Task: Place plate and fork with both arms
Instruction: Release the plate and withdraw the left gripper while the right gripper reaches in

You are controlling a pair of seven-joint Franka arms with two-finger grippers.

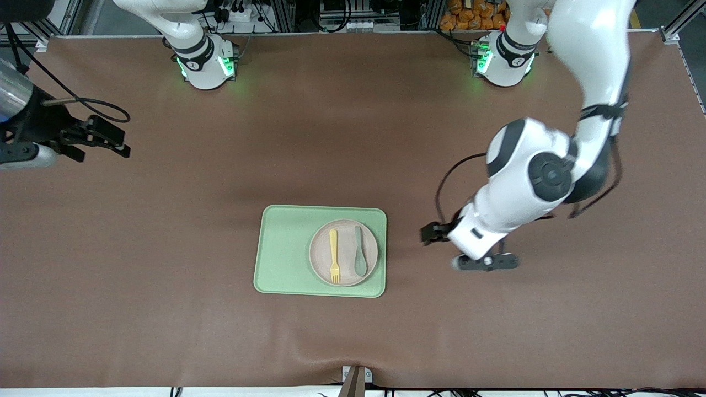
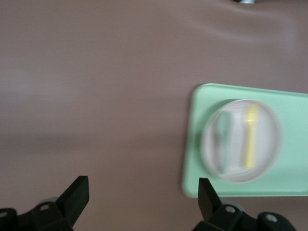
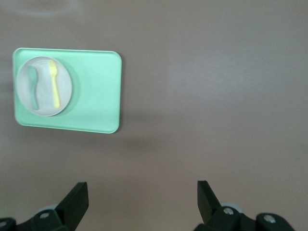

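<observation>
Tray (image 1: 287,253), light green, on brown table (image 1: 165,309), roughly midway between the 2 arms' ends. Plate (image 1: 344,242), round and off-white, resting on the tray's half toward the left arm's end, close to that edge. Fork (image 1: 333,263), pale yellow, lying on the plate with tines pointing toward the front camera; teal spoon (image 1: 359,259) lying beside it on the same plate, toward the left arm's end.

Left claw (image 1: 441,234) over bare table just beside the tray's edge, fingers (image 2: 77,195) spread wide apart, nothing between them. Right claw (image 1: 105,138) over bare table well apart from the tray, at the right arm's end; fingers (image 3: 77,199) likewise wide apart and empty.

Progress, as judged: plate seated on tray and fork set on plate, neither held by any claw, so placement apparently complete. Remaining: possibly only withdrawal of the left arm; no further placing evident.
</observation>
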